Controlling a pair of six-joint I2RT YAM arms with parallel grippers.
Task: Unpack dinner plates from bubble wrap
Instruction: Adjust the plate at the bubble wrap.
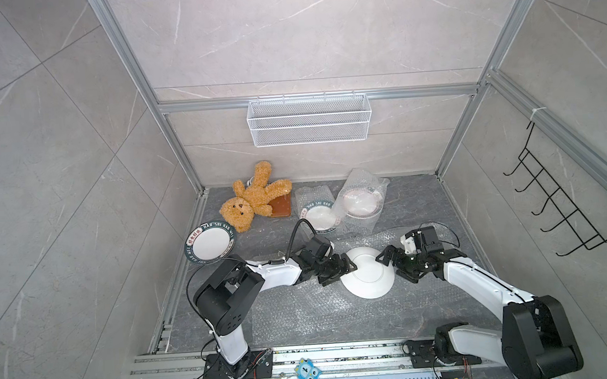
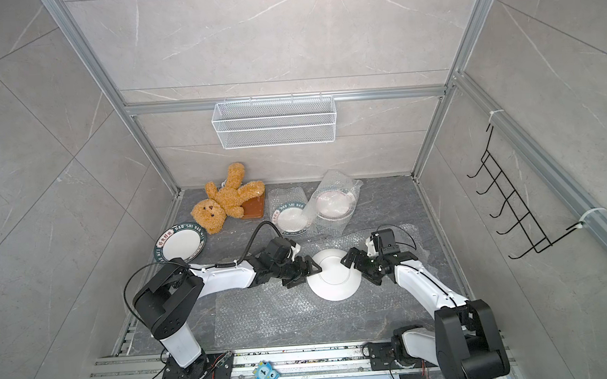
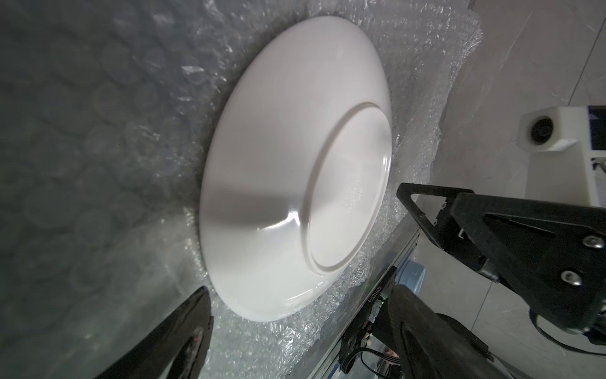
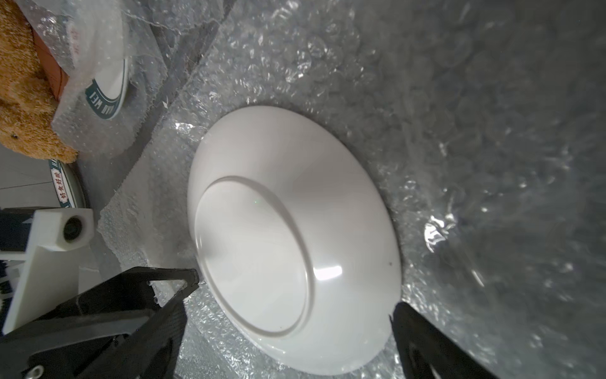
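A dinner plate point(image 1: 369, 278) lies upside down, plain white underside up, on a flat sheet of bubble wrap point(image 1: 302, 315). My left gripper point(image 1: 343, 272) is open at its left rim. In the left wrist view the rim point(image 3: 262, 315) sits just ahead of the spread fingers point(image 3: 193, 328). My right gripper point(image 1: 389, 264) is open at the opposite rim, which lies between its fingers point(image 4: 423, 341). Two more plates sit at the back: one point(image 1: 319, 216) half out of its wrap, one point(image 1: 362, 203) inside a pouch. An unwrapped green-rimmed plate point(image 1: 209, 245) rests at the left.
A teddy bear point(image 1: 250, 201) lies on a brown slab point(image 1: 281, 208) at the back left. A wire basket point(image 1: 308, 119) hangs on the back wall, a black hook rack point(image 1: 562, 199) on the right wall. Aluminium rails point(image 1: 305, 363) run along the front edge.
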